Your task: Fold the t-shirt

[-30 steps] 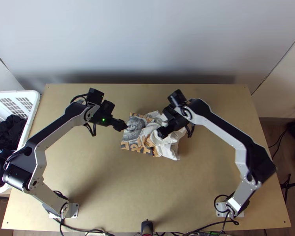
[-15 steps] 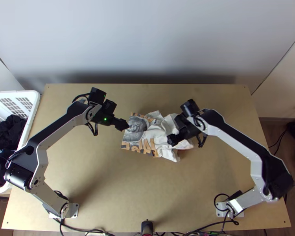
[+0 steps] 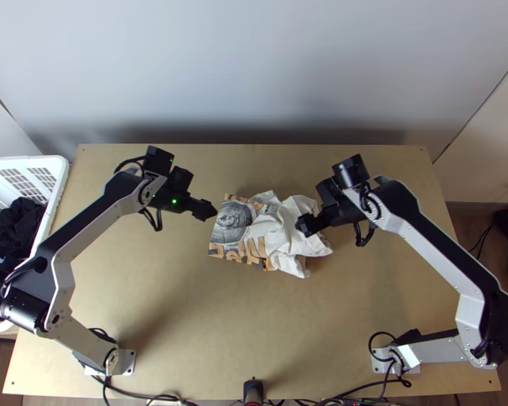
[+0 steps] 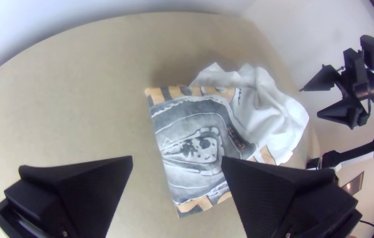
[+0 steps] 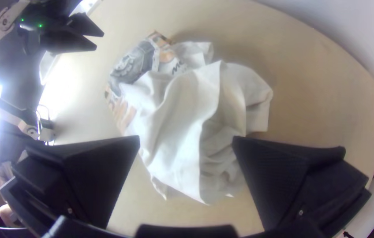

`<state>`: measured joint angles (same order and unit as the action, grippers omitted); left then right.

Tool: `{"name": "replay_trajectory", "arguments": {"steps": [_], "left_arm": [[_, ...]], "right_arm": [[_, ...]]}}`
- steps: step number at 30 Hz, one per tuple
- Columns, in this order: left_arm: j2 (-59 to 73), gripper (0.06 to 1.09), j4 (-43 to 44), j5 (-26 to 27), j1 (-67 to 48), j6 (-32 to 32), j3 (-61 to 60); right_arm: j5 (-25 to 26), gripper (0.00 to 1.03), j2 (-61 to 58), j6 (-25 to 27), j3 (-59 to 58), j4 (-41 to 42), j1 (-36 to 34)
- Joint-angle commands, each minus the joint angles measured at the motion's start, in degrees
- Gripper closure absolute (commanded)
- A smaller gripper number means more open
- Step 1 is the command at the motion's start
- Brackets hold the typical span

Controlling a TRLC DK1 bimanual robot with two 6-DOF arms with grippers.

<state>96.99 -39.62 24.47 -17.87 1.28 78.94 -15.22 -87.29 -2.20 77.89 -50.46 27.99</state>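
1. First, tabletop [image 3: 240, 325] of light wood, with right arm [image 3: 454, 243] and left arm [image 3: 95, 230] reaching over from bases near the corners of the near edge.
2. Beside the left edge of the tabletop, white basket [image 3: 30, 161] with dark clothes [image 3: 10, 230] inside.
3. Near the middle of the tabletop, somewhat towards the far edge, t-shirt [image 3: 274, 237]. On the side of the left edge, quite flat, with grey and orange print [image 3: 231, 222]; on the side of the right edge, white, bunched and full of wrinkles.
4. Above the bunched white part of the t-shirt, right gripper [image 3: 303, 227], pointing towards the left edge. Fingers [image 5: 279, 176] widely spread, with no cloth pinched between.
5. Just beside the printed part, on the side of the left edge, left gripper [image 3: 211, 211]. Fingers [image 4: 103, 176] also widely spread, holding nothing.
6. At the middle of the near edge, small black device [image 3: 252, 391], with black cables [image 3: 135, 396] lying along the same edge.
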Motion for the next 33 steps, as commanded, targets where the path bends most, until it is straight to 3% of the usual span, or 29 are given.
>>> {"name": "replay_trajectory", "arguments": {"steps": [1, 11, 16, 20, 27, 33], "left_arm": [[-1.63, 0.10, -1.17, 0.05, 1.61, 0.48, -1.50], [-6.02, 0.10, -3.36, -0.04, 2.93, 0.57, -4.84], [-8.57, 0.10, -4.68, -0.21, 4.95, 1.18, -6.16], [-9.98, 0.10, -5.47, -0.21, 6.35, 1.09, -6.60], [-11.21, 0.10, -5.91, -0.21, 6.79, 0.74, -7.22], [-11.82, 0.10, -6.18, -0.30, 7.58, 0.92, -7.31]], "right_arm": [[0.02, 0.05, -1.48, -0.09, 5.61, 0.10, 0.31], [0.02, 0.05, -16.69, 0.44, 22.31, 0.53, 11.39], [0.02, 0.05, -17.66, 1.67, 16.16, 0.62, 15.87], [0.19, 0.05, -18.01, 3.16, 7.81, 5.63, 16.40], [4.85, 0.05, -19.15, 5.80, 0.60, 11.52, 17.28], [8.81, 0.05, -21.70, 3.51, -1.69, 13.19, 18.24]]}}
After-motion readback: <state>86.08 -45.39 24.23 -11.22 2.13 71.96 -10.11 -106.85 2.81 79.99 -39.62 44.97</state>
